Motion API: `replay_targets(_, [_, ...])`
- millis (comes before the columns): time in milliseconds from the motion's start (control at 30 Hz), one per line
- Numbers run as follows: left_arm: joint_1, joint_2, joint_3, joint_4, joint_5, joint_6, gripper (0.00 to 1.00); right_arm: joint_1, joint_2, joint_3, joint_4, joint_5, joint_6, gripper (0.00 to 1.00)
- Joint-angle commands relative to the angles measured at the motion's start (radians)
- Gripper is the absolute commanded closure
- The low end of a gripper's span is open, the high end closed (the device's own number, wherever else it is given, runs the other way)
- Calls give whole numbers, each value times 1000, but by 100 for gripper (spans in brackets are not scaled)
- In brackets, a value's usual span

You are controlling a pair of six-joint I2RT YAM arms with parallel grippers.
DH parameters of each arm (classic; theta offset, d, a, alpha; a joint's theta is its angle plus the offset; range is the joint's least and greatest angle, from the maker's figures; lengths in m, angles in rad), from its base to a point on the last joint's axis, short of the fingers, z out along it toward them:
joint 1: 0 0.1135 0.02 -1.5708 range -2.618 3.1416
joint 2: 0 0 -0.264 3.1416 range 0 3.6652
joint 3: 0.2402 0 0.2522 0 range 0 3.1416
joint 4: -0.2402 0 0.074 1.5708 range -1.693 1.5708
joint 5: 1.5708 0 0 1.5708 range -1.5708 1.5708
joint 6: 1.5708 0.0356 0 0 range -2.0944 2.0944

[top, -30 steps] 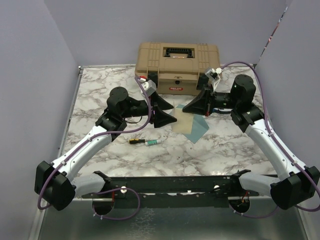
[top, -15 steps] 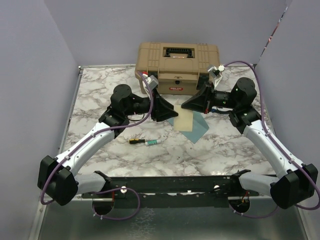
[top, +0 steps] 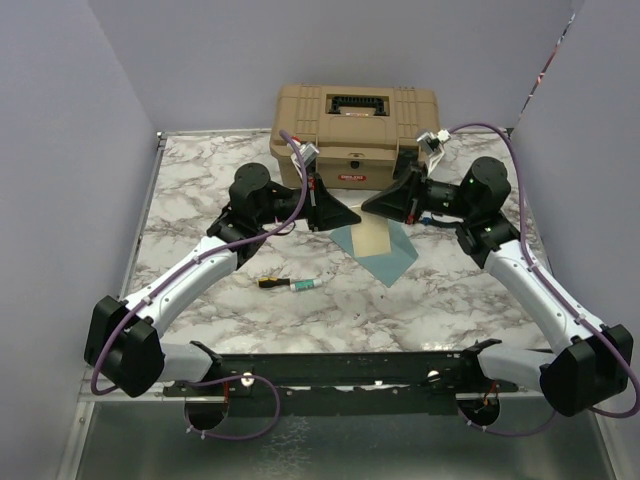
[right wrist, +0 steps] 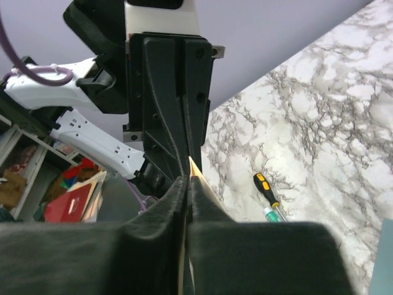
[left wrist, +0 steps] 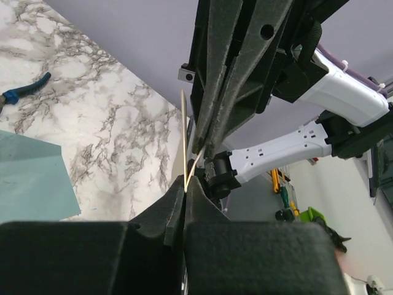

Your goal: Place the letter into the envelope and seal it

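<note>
The letter (top: 374, 238) is a thin cream sheet, light and floppy by the look of it. It appears to be lifted off the surface (top: 200, 190) between the two arms. The left claw (left wrist: 186, 183) is pressed together on one edge and the right claw (right wrist: 188, 179) pinches the sheet close beside it, their black wedge-shaped fingers almost nose to nose. Both wrist views catch the paper edge-on as a pale sliver (it bows a little, so it has scant stiffness of its own). I judge that holds near the edges suit it, with gentle tension to stop it buckling; smooth paper could slide out of the pads. The envelope (top: 397, 260), matte teal paper, lies flat on the grey-veined marble-pattern surface, and from above the letter overlaps it. I cannot tell whether its flap stands open.
</note>
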Motion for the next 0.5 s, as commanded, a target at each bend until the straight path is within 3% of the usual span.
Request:
replay_targets(0, [3, -5, 16, 12, -2, 8, 100, 3, -6, 39, -96, 91, -41, 85])
replay_targets(133, [8, -11, 25, -1, -7, 28, 100, 4, -37, 74, -242, 274, -77, 35])
replay_targets(233, [10, -11, 41, -2, -4, 9, 100, 3, -72, 52, -275, 381, -62, 10])
replay_targets(333, [10, -18, 46, 2, -4, -7, 100, 3, -97, 6, -236, 340, -61, 1])
replay_targets(467, [10, -25, 56, 6, -1, -23, 100, 3, -82, -37, -147, 64, -65, 2])
